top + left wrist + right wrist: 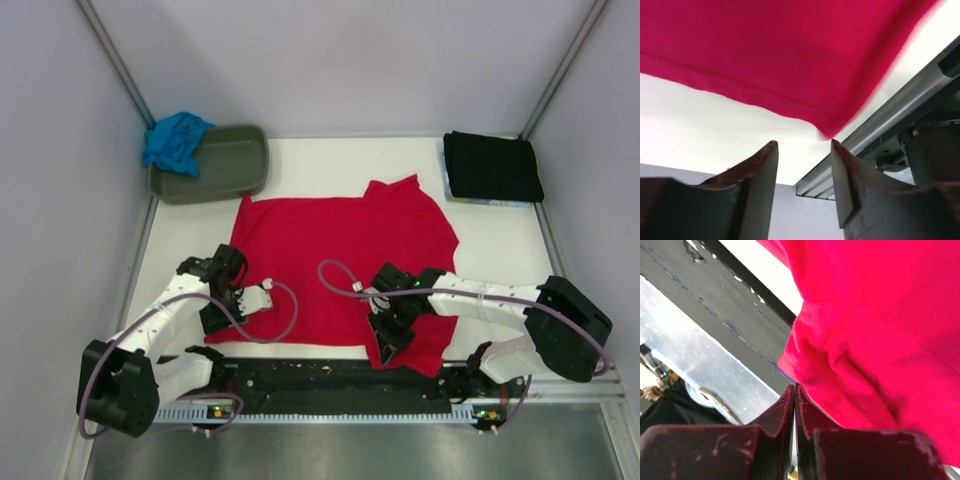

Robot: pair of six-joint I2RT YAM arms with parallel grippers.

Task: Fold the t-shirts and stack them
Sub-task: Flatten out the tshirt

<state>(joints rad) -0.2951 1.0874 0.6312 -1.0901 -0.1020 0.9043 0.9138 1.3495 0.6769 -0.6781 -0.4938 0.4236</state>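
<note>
A bright red t-shirt [330, 255] lies spread flat in the middle of the white table. My left gripper [214, 322] stands open at its front left corner. In the left wrist view its fingers [802, 143] hold nothing, and the red corner [827, 131] hangs just past the tips. My right gripper [386, 350] is shut at the shirt's front right part. In the right wrist view its jaws [794, 386] are pressed together on the red hem [805, 365], which bunches there. A folded black t-shirt [492, 167] lies at the back right. A crumpled turquoise t-shirt [175, 140] hangs over the tub's left end.
A grey-green oval tub [225, 165] stands at the back left. A black rail [320, 378] runs along the table's near edge between the arm bases. Pale walls and metal posts [115, 60] close in the table on three sides.
</note>
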